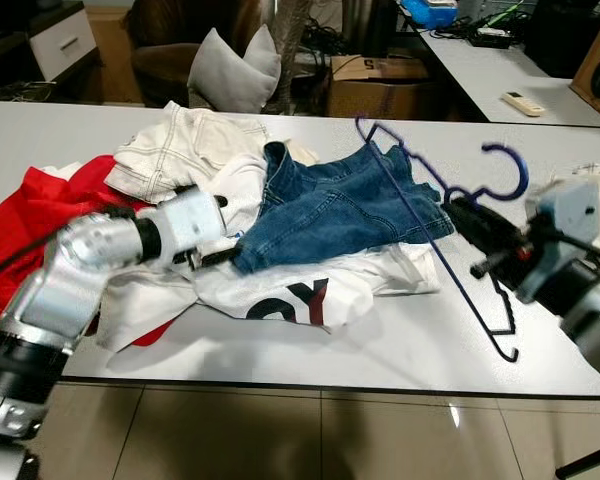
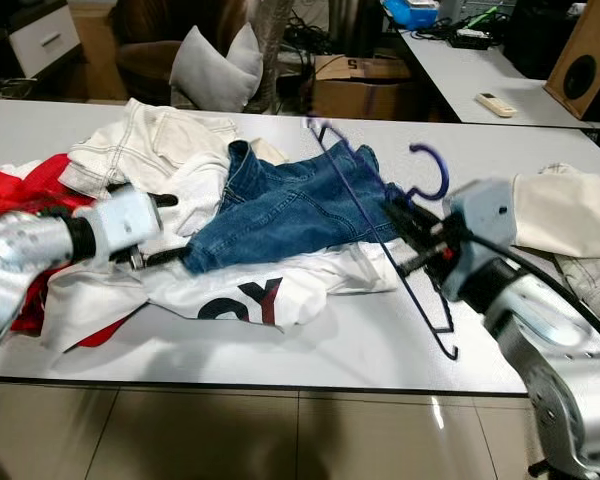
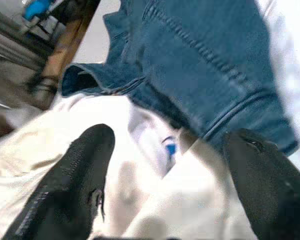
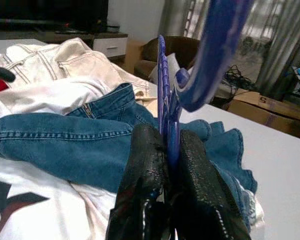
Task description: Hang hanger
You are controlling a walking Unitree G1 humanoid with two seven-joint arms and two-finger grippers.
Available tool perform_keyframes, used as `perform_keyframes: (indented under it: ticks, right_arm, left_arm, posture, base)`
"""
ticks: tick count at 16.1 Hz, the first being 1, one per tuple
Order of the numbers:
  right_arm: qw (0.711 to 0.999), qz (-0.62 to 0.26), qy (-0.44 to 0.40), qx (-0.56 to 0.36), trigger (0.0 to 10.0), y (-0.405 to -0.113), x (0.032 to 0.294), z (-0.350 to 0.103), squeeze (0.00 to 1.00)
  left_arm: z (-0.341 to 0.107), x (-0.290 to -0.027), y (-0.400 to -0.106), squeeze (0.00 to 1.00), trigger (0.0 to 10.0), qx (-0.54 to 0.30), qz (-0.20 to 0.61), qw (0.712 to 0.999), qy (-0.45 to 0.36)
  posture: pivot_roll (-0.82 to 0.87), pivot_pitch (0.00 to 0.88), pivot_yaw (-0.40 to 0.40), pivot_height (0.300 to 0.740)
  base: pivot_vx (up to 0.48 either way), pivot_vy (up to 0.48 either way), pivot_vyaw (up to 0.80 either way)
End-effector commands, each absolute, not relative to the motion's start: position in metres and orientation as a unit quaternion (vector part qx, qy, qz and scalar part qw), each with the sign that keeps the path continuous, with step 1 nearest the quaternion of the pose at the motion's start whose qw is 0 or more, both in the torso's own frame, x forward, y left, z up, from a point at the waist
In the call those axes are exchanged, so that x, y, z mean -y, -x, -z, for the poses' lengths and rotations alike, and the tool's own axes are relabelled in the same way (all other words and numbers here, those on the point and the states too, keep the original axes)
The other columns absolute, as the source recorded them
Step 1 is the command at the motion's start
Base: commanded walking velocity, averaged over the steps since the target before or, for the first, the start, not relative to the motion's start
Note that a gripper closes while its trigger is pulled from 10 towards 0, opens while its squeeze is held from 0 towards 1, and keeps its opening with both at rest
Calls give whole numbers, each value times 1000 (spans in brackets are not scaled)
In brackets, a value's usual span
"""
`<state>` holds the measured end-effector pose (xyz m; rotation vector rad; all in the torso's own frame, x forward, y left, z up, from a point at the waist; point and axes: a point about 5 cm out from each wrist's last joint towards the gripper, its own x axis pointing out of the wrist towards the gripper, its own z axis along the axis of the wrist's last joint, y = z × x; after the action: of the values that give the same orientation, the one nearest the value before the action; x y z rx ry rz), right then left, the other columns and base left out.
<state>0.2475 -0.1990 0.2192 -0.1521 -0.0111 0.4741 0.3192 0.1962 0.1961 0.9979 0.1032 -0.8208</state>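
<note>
Clearly the hanger is already in hand: the right gripper has its jaws clenched on the thin blue plastic clothes hanger just below its curled hook, holding it tilted above the white desk, one shoulder reaching over the crumpled blue denim shorts and the other dipping toward the desk's near edge. The left gripper sits low in the laundry pile with its jaws spread wide, gripping nothing, the fingertips resting over the white printed T-shirt just beside the hem of the shorts. A cream denim jacket and a red garment lie further to the robot's left in the same heap.

My reading is that the pick-up stage is finished and the carrying or dressing stage is under way. No rail or hook to hang from can be made out here. Next, the right arm likely needs to lift the hanger clear of the denim without snagging it, while the left either gathers a garment or withdraws.
</note>
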Motion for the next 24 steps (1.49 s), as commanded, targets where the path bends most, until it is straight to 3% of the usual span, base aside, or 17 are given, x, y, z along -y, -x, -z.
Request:
perform_keyframes:
  ticks: [1,2,3,4,6,8,9,11,13,14,20,24]
  right_arm:
    - [970,-229,77,3,10000,-249,198,-220,0]
    - [971,-228,78,4,10000,-249,197,-219,0]
    - [973,-221,69,7,10000,-247,196,-219,0]
    - [976,-211,58,7,10000,-246,195,-218,0]
    - [980,-195,29,8,10000,-244,191,-216,0]
    - [984,-177,16,11,10000,-244,187,-215,0]
    - [988,-152,14,11,10000,-244,181,-211,0]
    - [991,-131,19,8,10000,-243,177,-207,0]
    - [996,-86,-9,-1,10000,-245,180,-201,0]
    - [997,-70,-14,-3,10000,-246,181,-200,0]
    - [999,10,34,-9,10000,-242,187,-185,0]
    - [999,15,29,-14,10000,-247,187,-181,0]
  left_arm:
    - [-200,-204,-320,1000,10000,-43,365,800,-475]
    - [-200,-207,-319,1000,10000,-44,363,805,-468]
    - [-212,-210,-322,1000,10000,-11,338,878,-338]
    - [-220,-211,-323,1000,10000,25,320,925,-203]
    - [-233,-198,-323,1000,10000,77,321,943,-49]
    - [-237,-185,-320,1000,10000,102,328,939,4]
    - [-231,-161,-313,1000,10000,108,336,935,40]
    - [-220,-145,-310,1000,10000,97,306,946,46]
    - [-204,-139,-312,357,10000,88,247,965,16]
    - [-198,-140,-312,322,10000,80,226,971,16]
    - [-176,-130,-292,333,10000,34,191,980,-41]
    - [-174,-125,-289,333,10000,31,183,982,-43]
  posture:
    - [-168,0,8,740]
    - [-177,0,16,740]
    - [-191,0,22,740]
    - [-198,0,20,740]
    - [-202,0,8,740]
    - [-205,0,5,740]
    - [-208,0,9,740]
    - [-204,0,9,740]
    - [-202,0,17,740]
    - [-203,0,18,740]
    - [-163,0,-15,740]
    - [-158,0,-7,740]
  base:
    - [0,0,0]
    - [0,0,0]
    - [0,0,0]
    - [0,0,0]
    - [0,0,0]
    - [0,0,0]
    - [0,0,0]
    - [0,0,0]
    - [0,0,0]
    - [0,0,0]
    - [0,-336,0]
    - [0,-408,-200]
